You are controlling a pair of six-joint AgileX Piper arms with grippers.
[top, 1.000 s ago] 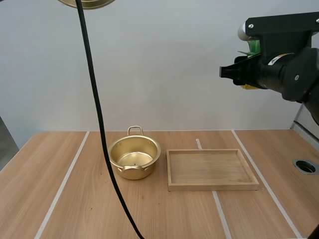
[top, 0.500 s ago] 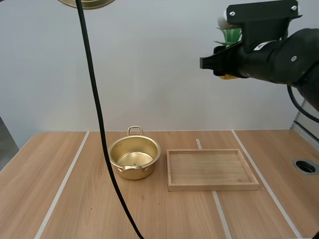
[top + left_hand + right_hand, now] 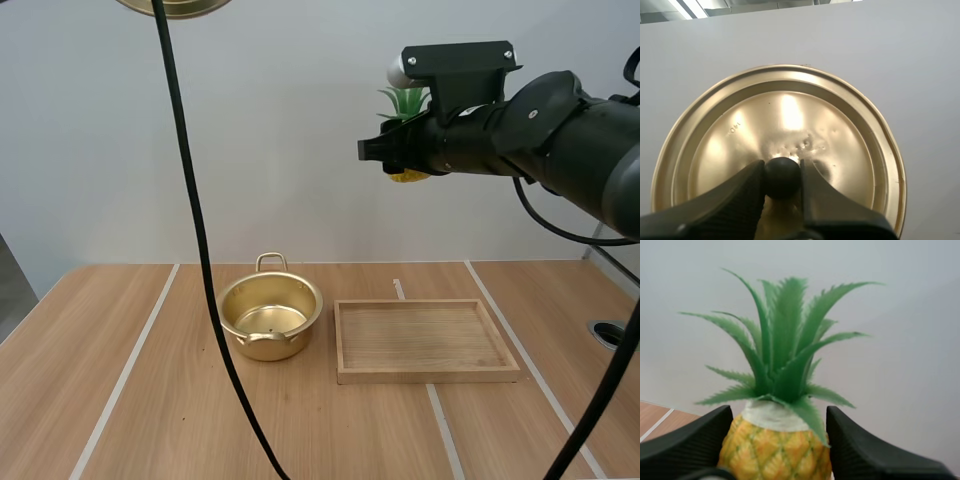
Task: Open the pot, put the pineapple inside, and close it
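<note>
The golden pot (image 3: 270,318) stands open on the table, left of the wooden tray. Its lid (image 3: 175,7) hangs high at the upper left of the high view. In the left wrist view my left gripper (image 3: 782,178) is shut on the lid's black knob (image 3: 782,176), the golden lid (image 3: 850,145) spreading behind it. My right gripper (image 3: 392,152) is held high above the tray, shut on the pineapple (image 3: 407,175), whose green leaves (image 3: 404,100) stick up. In the right wrist view the fingers pinch the yellow pineapple (image 3: 775,447) from both sides.
A shallow wooden tray (image 3: 427,341) lies right of the pot. A round hole (image 3: 613,334) sits in the table near the right edge. Pale strips run across the wooden tabletop (image 3: 150,400).
My right arm has swung leftward and slightly down with the pineapple, from the far right to above the tray. The lid and the pot have not moved.
</note>
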